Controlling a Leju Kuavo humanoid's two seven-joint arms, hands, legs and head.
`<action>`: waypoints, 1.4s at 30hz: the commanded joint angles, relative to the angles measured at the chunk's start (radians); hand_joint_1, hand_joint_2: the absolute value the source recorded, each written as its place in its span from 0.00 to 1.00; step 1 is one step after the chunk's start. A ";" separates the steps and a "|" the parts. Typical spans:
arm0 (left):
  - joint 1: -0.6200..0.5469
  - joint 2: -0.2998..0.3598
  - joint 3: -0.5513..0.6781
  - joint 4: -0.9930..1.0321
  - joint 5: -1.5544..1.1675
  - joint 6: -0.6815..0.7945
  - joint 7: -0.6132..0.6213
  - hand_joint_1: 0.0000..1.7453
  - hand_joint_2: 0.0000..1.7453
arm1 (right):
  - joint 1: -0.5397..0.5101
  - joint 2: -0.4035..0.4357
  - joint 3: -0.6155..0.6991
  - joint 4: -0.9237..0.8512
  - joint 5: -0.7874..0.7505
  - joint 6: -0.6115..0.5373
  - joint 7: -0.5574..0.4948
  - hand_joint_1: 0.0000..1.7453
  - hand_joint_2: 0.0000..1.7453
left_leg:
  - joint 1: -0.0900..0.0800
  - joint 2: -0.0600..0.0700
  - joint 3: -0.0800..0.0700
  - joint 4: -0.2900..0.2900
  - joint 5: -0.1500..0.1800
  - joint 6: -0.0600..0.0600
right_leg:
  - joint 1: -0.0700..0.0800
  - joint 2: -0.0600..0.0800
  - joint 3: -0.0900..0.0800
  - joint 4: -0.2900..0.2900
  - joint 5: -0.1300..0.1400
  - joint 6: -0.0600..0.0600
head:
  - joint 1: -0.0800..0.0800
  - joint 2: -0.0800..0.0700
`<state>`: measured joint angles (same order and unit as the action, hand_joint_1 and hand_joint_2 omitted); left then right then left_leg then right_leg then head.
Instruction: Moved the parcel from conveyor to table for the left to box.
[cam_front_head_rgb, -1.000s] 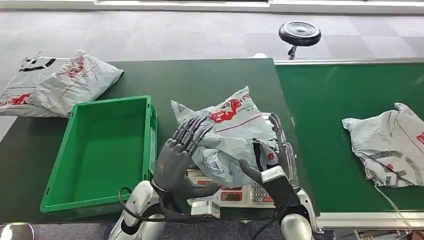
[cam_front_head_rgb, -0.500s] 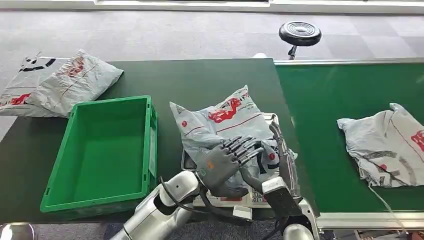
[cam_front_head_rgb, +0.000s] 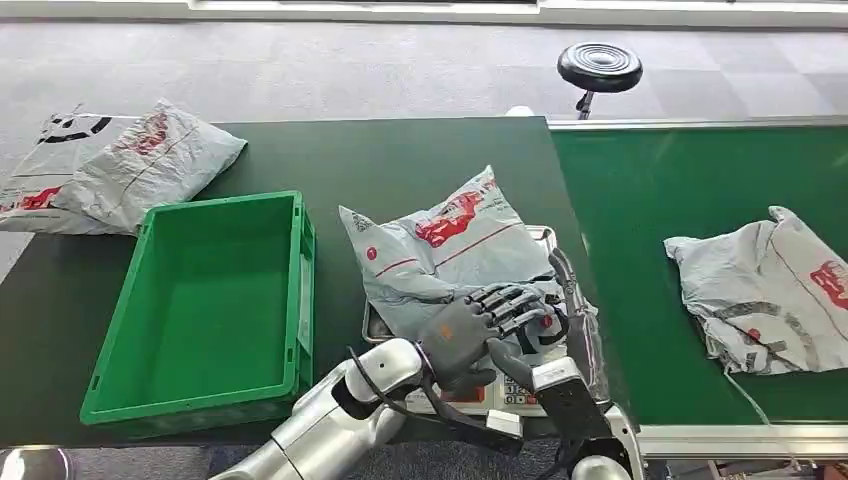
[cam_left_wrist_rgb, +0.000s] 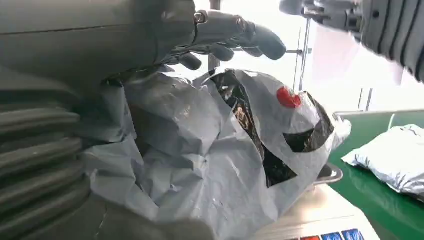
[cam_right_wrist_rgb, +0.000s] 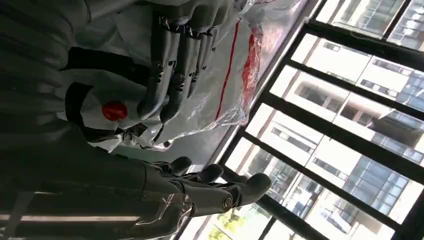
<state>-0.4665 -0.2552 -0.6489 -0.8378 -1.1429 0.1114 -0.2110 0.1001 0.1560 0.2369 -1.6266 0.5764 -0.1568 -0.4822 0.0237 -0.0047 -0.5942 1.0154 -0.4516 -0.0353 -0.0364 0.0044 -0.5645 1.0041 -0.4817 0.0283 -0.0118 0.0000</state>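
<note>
On the dark green table (cam_front_head_rgb: 420, 160), our left hand (cam_front_head_rgb: 470, 335) and right hand (cam_front_head_rgb: 555, 325) lay spread fingers on the grey parcel (cam_front_head_rgb: 450, 255) on the scale (cam_front_head_rgb: 480, 392); next we think the left must lift it into the green crate (cam_front_head_rgb: 215, 300).

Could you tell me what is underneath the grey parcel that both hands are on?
The grey parcel lies on a weighing scale; its steel pan edge and keypad front show. Most of the pan is covered by the parcel, the left hand and the right hand.
</note>
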 joint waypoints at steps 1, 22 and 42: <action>-0.040 0.015 -0.044 0.081 -0.003 0.029 -0.002 1.00 1.00 | 0.019 0.006 -0.020 -0.031 0.015 0.002 0.014 0.00 1.00 | -0.001 -0.001 0.001 -0.002 0.001 0.002 | 0.000 -0.002 0.001 -0.001 0.000 -0.003 | 0.000 0.000; 0.052 0.075 0.012 -0.248 -0.062 0.180 0.064 1.00 1.00 | 0.050 0.010 -0.035 -0.094 0.025 -0.012 0.008 0.00 1.00 | 0.000 0.002 0.001 -0.003 0.001 0.003 | 0.001 0.001 0.002 -0.003 0.001 -0.004 | 0.000 0.000; 0.052 0.075 0.012 -0.248 -0.062 0.180 0.064 1.00 1.00 | 0.050 0.010 -0.035 -0.094 0.025 -0.012 0.008 0.00 1.00 | 0.000 0.001 0.001 -0.002 0.001 0.002 | 0.001 0.000 0.001 -0.002 0.001 -0.003 | 0.000 0.000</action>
<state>-0.4023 -0.2075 -0.6497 -1.1082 -1.2062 0.2873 -0.1480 0.1583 0.1671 0.2277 -1.7315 0.5993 -0.1736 -0.4788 0.0237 -0.0049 -0.5950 1.0154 -0.4516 -0.0353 -0.0364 0.0041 -0.5647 1.0041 -0.4818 0.0284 -0.0118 0.0000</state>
